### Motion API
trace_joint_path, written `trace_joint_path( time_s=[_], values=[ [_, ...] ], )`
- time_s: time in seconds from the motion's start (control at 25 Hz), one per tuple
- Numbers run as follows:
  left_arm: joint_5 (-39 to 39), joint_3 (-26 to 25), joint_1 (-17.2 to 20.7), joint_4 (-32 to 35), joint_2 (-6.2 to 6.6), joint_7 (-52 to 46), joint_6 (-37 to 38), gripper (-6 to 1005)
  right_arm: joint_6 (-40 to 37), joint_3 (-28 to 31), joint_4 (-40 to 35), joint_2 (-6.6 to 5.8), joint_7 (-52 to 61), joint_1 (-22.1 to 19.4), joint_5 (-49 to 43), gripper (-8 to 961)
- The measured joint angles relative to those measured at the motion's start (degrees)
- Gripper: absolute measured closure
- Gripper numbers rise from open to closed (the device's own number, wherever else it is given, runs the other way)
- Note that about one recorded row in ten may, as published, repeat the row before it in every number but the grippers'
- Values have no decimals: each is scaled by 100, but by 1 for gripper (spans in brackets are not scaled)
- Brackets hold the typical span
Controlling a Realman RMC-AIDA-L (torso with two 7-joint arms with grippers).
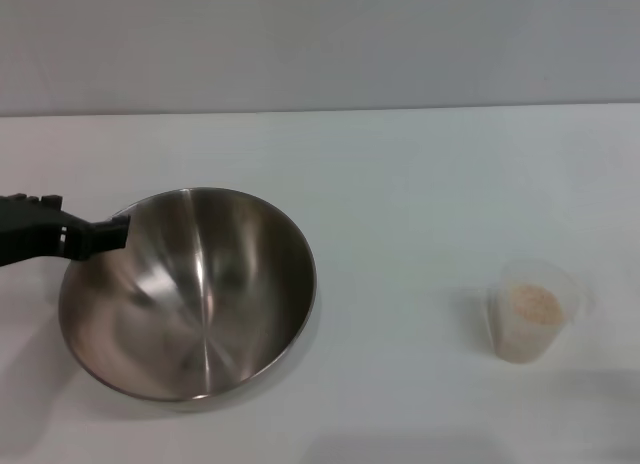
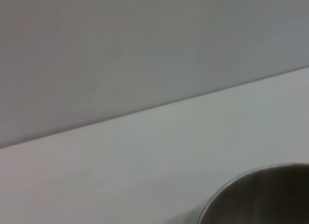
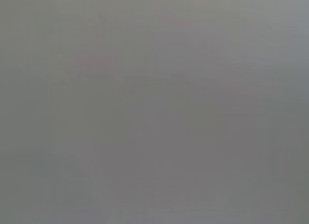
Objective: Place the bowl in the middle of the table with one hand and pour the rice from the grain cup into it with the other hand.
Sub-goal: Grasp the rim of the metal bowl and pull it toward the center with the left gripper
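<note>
The steel bowl [image 1: 190,294] sits at the left of the white table [image 1: 400,184], empty and shiny inside. My left gripper [image 1: 118,231] reaches in from the left edge and is open over the bowl's left rim. Part of the bowl's rim also shows in the left wrist view [image 2: 256,195]. The clear grain cup [image 1: 520,339] stands upright on the right side of the table, well apart from the bowl, with a pale heap of rice [image 1: 535,304] inside. My right gripper is out of view; the right wrist view shows only plain grey.
A grey wall [image 1: 320,44] rises behind the table's far edge. White tabletop lies between the bowl and the cup.
</note>
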Motion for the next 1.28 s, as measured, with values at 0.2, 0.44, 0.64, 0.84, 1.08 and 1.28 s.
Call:
trace_joint_path(
  time_s=[0.2, 0.44, 0.64, 0.84, 1.08, 1.28],
  values=[
    [-1, 21, -28, 169, -12, 56, -21, 184, -10, -31, 0, 0, 0, 9, 0, 143],
    [-1, 44, -75, 328, -14, 117, -26, 185, -9, -32, 0, 0, 0, 21, 0, 143],
    [0, 37, -103, 460, -18, 202, 2, 185, 10, -32, 0, 0, 0, 32, 0, 142],
    [0, 44, -158, 587, -18, 222, 2, 185, 20, -32, 0, 0, 0, 36, 0, 142],
    [0, 99, -196, 720, -35, 262, 13, 191, 28, -32, 0, 0, 0, 36, 0, 142],
    [0, 102, -289, 889, -28, 262, 19, 196, 30, -32, 0, 0, 0, 45, 0, 143]
  ],
)
